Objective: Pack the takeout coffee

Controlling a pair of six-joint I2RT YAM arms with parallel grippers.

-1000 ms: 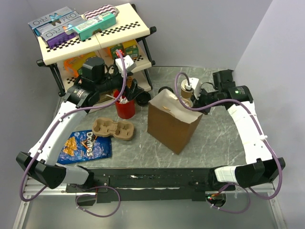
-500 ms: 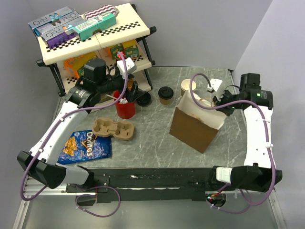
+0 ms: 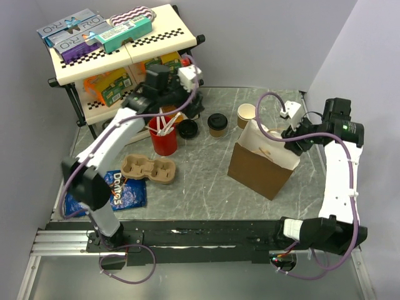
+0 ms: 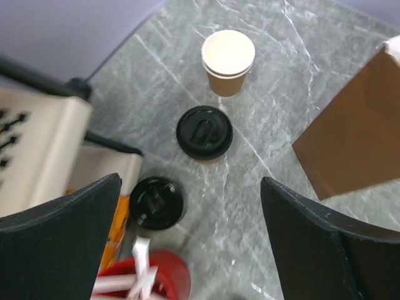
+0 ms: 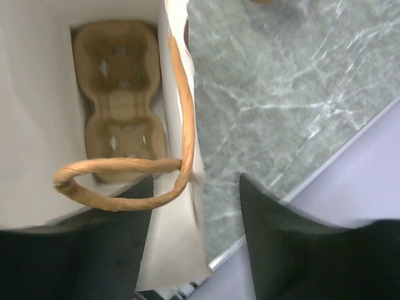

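The takeout coffee (image 3: 217, 124), a tan cup with a black lid (image 4: 204, 132), stands upright on the marble table behind the brown paper bag (image 3: 262, 164). My left gripper (image 4: 190, 181) hangs open above the table, just left of the coffee, with nothing between its fingers. It shows near the shelf (image 3: 189, 107) in the top view. My right gripper (image 5: 195, 181) is open astride the bag's right wall (image 5: 178, 250), one finger inside and one outside, beside the twisted paper handle (image 5: 119, 165). It sits at the bag's upper right rim (image 3: 294, 140).
A loose black lid (image 4: 156, 202) and a lidless tan cup (image 4: 228, 53) flank the coffee. A red cup of white sticks (image 3: 164, 139), a cardboard cup carrier (image 3: 150, 169) and a Doritos bag (image 3: 115, 187) lie left. Another carrier (image 5: 119, 94) lies inside the bag. A snack shelf (image 3: 112, 56) stands back left.
My right gripper dragged the bag to the right, then opened and let go of its rim. My left arm swung right, from the red cup toward the coffee.
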